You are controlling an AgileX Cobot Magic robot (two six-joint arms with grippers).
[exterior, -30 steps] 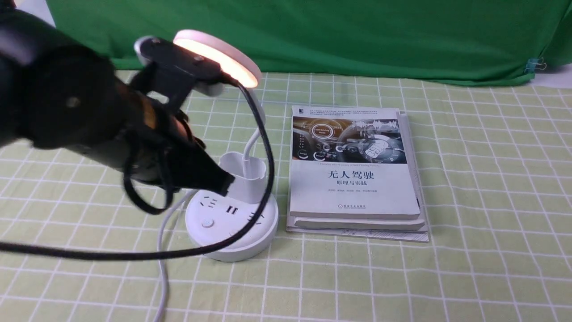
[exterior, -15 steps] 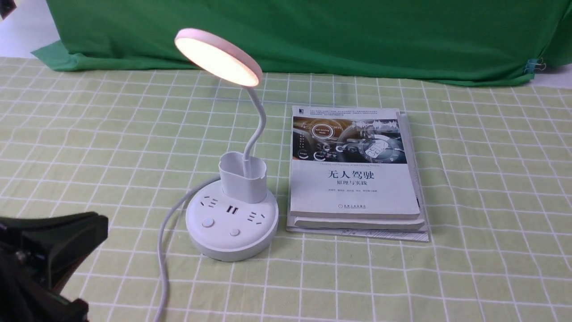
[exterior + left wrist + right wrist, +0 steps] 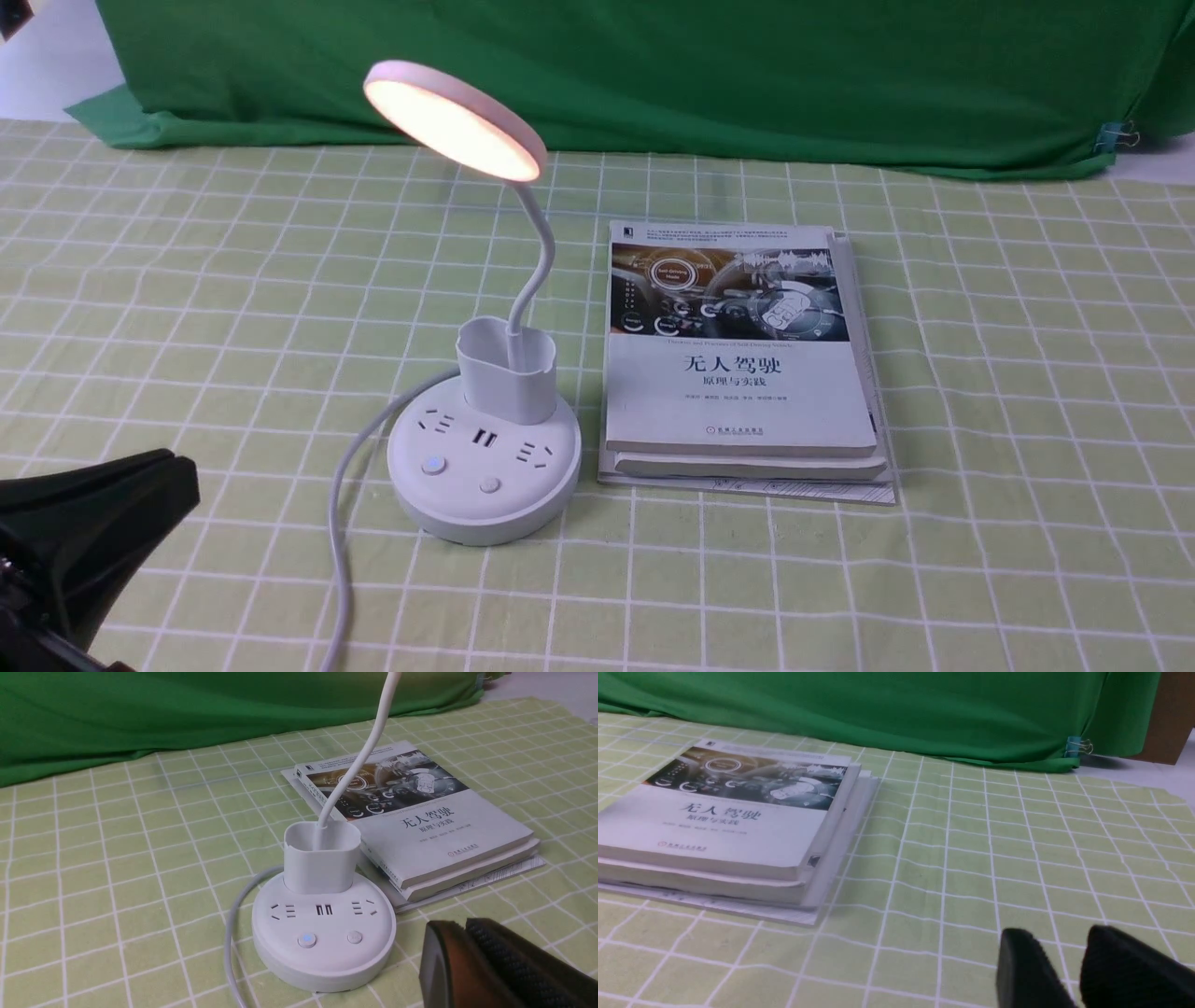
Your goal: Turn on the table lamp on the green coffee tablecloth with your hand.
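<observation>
Tablecloth: pale yellow-green [image 3: 728, 579], white line grid, lightly creased, spread under everything.
Backdrop: dark green fabric [image 3: 653, 75], wrinkled, hangs along the far edge; blue binder clip [image 3: 1109, 137] at its far right.
Table lamp: white plastic [image 3: 485, 476], left of centre on the cloth, disc head lit warm, thin curved neck, cup-shaped holder, round base with sockets and two buttons (one glows bluish).
Cord: pale grey, smooth [image 3: 338, 541], curves from behind the base toward the near edge.
Books: flat paper stack [image 3: 738, 392], right of the lamp, apart from it; top cover has a dashboard photo over white.
Left gripper: black [image 3: 460, 952], near left, clear of the lamp; jaws closed, nothing between them.
Right gripper: black, blurred [image 3: 1059, 956], over the cloth, jaws apart, holding nothing.
</observation>
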